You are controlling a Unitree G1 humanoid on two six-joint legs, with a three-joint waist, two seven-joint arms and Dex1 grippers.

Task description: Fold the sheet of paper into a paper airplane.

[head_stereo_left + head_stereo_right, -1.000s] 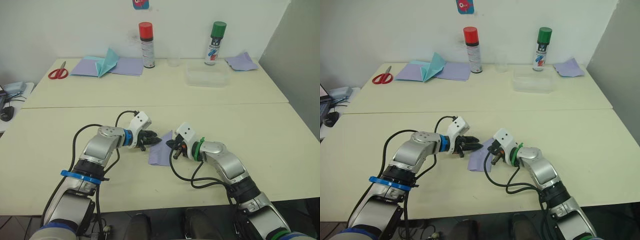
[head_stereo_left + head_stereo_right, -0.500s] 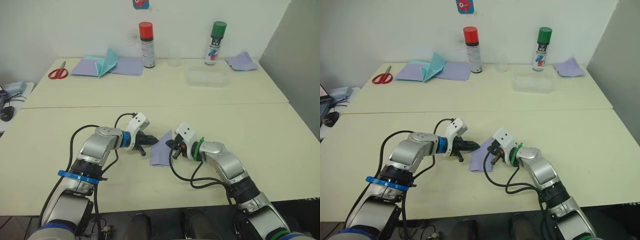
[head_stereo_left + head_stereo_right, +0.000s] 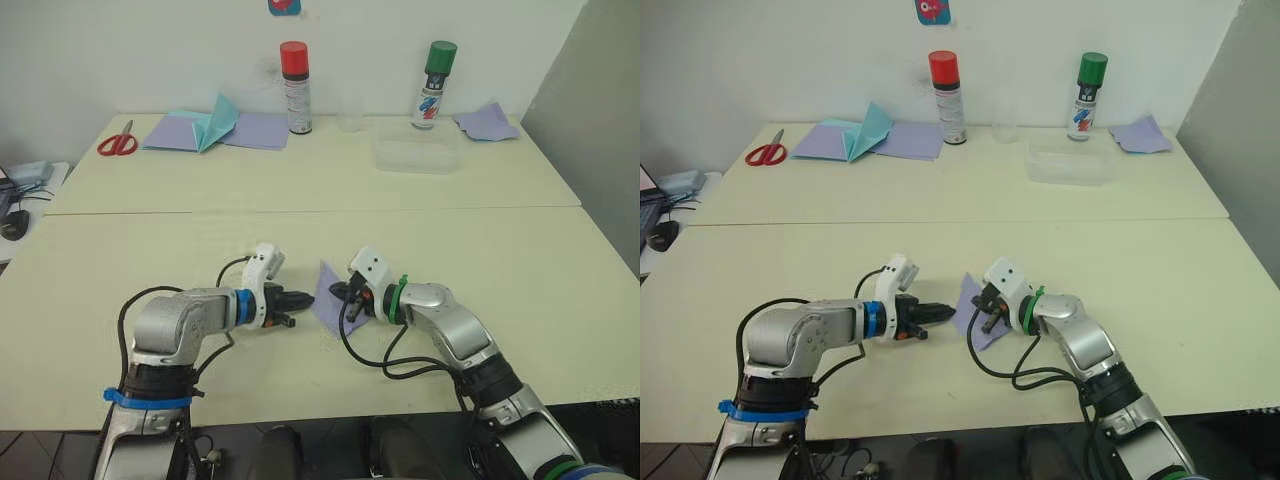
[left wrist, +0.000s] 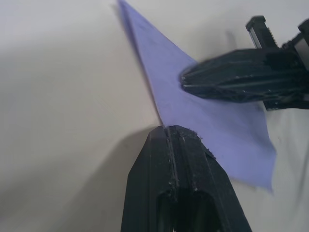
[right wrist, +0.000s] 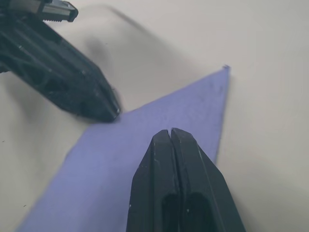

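The sheet of paper [image 3: 330, 298] sits near the front edge of the tabletop [image 3: 520, 260], about midway along it, folded into a pointed lavender wedge with one tip standing up off the surface. My right claw [image 3: 345, 296] presses on its right side with both fingers drawn together, whether pinching the paper or only pushing on it I cannot tell; my left claw [image 3: 298, 296], fingers also together and empty, touches the paper's left edge at the tip. As I judge it, a first diagonal fold is in, but the nose and wing folds are still to come, so the paper airplane is well short of done. Along the far edge stand a red-capped spray can [image 3: 295, 88] and a green-capped spray can [image 3: 431, 84], a clear plastic container [image 3: 414, 156], scissors [image 3: 117, 144], spare lavender sheets [image 3: 255, 131] and a teal paper shape [image 3: 215, 122], against a plain white wall [image 3: 150, 50].
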